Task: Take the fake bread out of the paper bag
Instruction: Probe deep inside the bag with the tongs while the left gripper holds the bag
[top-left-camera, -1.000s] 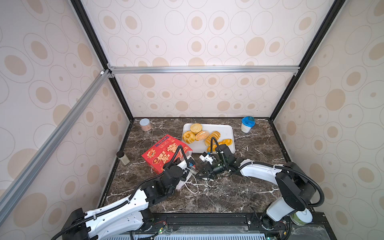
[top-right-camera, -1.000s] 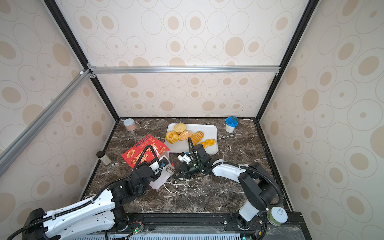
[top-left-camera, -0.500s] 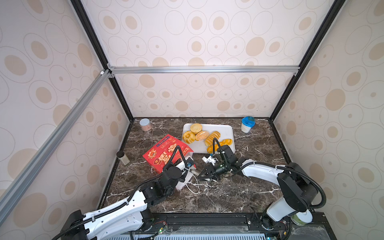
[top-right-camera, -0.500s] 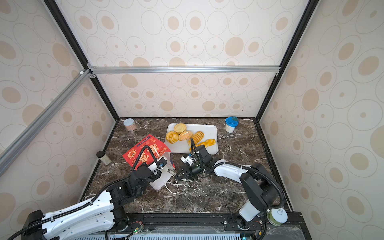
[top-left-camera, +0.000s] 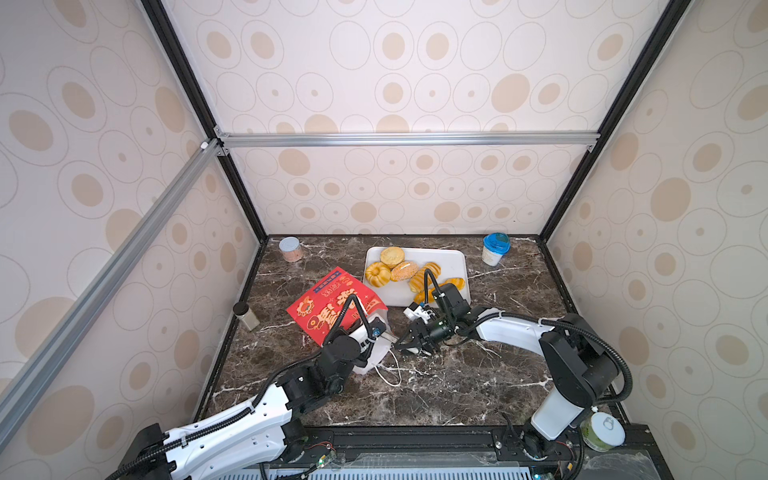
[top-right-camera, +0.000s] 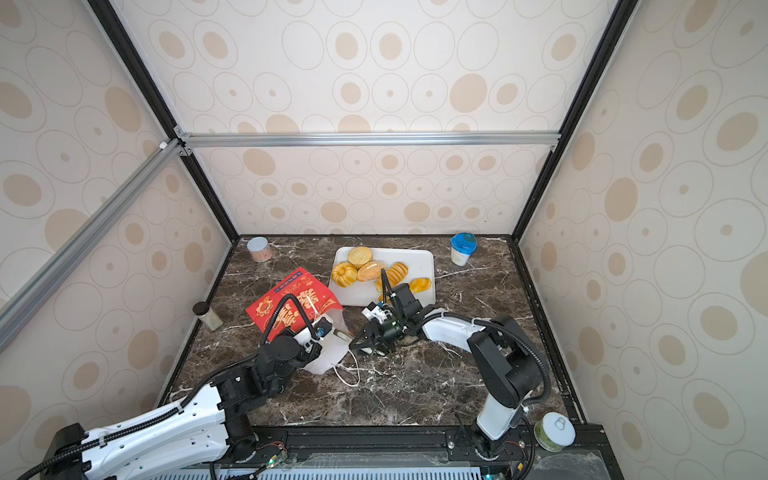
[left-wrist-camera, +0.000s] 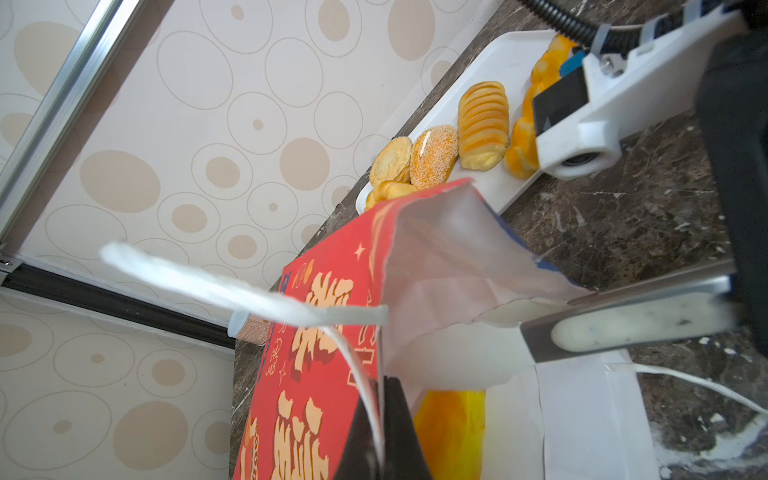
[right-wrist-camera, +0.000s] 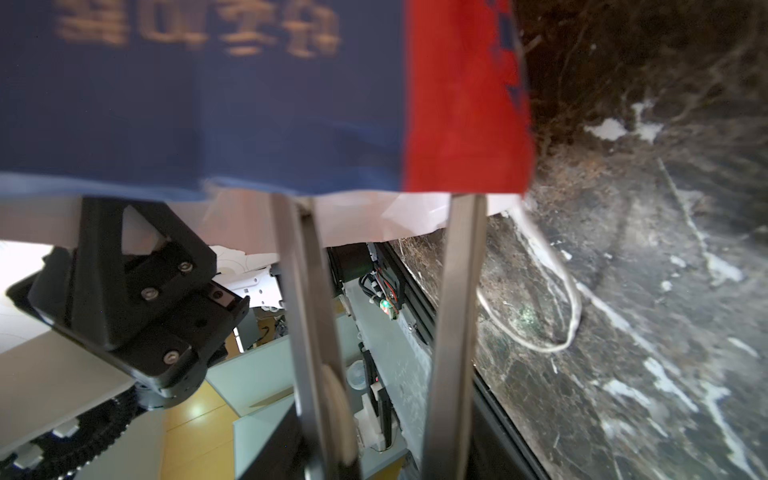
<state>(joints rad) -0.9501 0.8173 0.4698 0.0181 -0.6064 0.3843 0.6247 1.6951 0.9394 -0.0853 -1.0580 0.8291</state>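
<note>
Paper this thin gives at a touch, so we treat the paper bag (top-left-camera: 328, 303) as soft and light. It lies on its side on the dark surface (top-left-camera: 457, 386), just beside the white tray (top-left-camera: 455, 259), with its mouth turned toward the right arm. Our left pincer (left-wrist-camera: 380, 399) is closed on the upper rim of the mouth, pinching red paper and a white cord together, which props the mouth up. Our right pincer (top-left-camera: 403, 341) stands at the mouth with its jaws apart, gripping nothing. In the left wrist view an orange-yellow piece of toy bread (left-wrist-camera: 451, 428) shows inside the bag, on the white lower wall; several other pieces (top-left-camera: 404, 271) sit on the tray. We judge that piece light, smooth-skinned and likely to slide on the slick paper. We would take it across its narrow width, around the middle, closing gently and clear of the lower flap and the loose handle (top-left-camera: 392, 372), since either could come along with it.
</note>
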